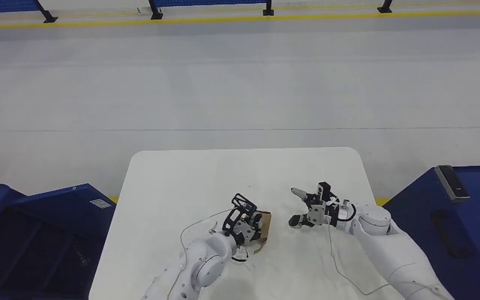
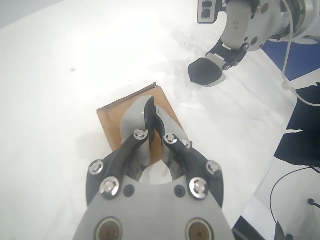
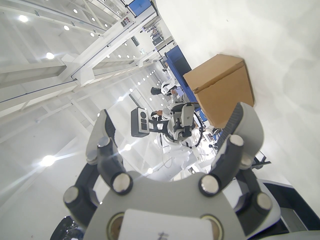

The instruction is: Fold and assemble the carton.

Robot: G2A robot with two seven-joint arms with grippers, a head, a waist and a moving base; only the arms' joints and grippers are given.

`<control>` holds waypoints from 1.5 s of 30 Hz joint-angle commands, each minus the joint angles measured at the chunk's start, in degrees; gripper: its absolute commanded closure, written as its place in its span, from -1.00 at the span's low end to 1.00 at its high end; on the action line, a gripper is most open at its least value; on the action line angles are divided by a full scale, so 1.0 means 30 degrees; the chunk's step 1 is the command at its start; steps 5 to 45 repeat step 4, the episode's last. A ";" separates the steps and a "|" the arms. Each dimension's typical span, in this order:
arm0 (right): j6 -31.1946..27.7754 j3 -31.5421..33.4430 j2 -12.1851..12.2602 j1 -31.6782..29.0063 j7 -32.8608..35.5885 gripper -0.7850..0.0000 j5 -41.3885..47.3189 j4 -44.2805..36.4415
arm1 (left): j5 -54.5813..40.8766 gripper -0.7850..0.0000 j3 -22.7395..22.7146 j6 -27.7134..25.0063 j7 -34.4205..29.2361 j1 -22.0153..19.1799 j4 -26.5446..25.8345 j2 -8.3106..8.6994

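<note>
A small brown carton (image 1: 264,228) stands on the white table (image 1: 187,187), near its front middle. My left gripper (image 2: 150,107) is shut, its tips together over the carton's top face (image 2: 117,116); I see nothing pinched between them. My right gripper (image 1: 296,207) hangs open a short way to the carton's right, not touching it. In the right wrist view the carton (image 3: 222,86) looks like a closed box, just beyond the wide-spread right gripper (image 3: 172,118). One of the right gripper's padded fingers (image 2: 206,72) hovers close above the table in the left wrist view.
Blue bins flank the table on the left (image 1: 52,217) and on the right (image 1: 442,202). A thin white cable (image 1: 337,262) trails over the table's front right. The back and left of the table top are bare white surface.
</note>
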 commanded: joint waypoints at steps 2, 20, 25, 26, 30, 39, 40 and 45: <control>0.0000 0.0000 0.0000 0.0000 0.0000 -1.00 0.0000 0.0000 | 0.0099 1.00 -0.0106 -0.0220 0.1054 0.0244 -0.0387 0.0026; 0.0000 0.0000 0.0000 0.0000 0.0000 -1.00 0.0000 0.0000 | 0.0420 1.00 -0.0415 -0.0472 0.2066 0.0777 -0.1095 0.0150; 0.0000 0.0000 0.0000 0.0000 0.0000 -1.00 0.0000 0.0000 | 0.0420 1.00 -0.0415 -0.0472 0.2066 0.0777 -0.1095 0.0150; 0.0000 0.0000 0.0000 0.0000 0.0000 -1.00 0.0000 0.0000 | 0.0420 1.00 -0.0415 -0.0472 0.2066 0.0777 -0.1095 0.0150; 0.0000 0.0000 0.0000 0.0000 0.0000 -1.00 0.0000 0.0000 | 0.0420 1.00 -0.0415 -0.0472 0.2066 0.0777 -0.1095 0.0150; 0.0000 0.0000 0.0000 0.0000 0.0000 -1.00 0.0000 0.0000 | 0.0420 1.00 -0.0415 -0.0472 0.2066 0.0777 -0.1095 0.0150; 0.0000 0.0000 0.0000 0.0000 0.0000 -1.00 0.0000 0.0000 | 0.0420 1.00 -0.0415 -0.0472 0.2066 0.0777 -0.1095 0.0150; 0.0000 0.0000 0.0000 0.0000 0.0000 -1.00 0.0000 0.0000 | 0.0420 1.00 -0.0415 -0.0472 0.2066 0.0777 -0.1095 0.0150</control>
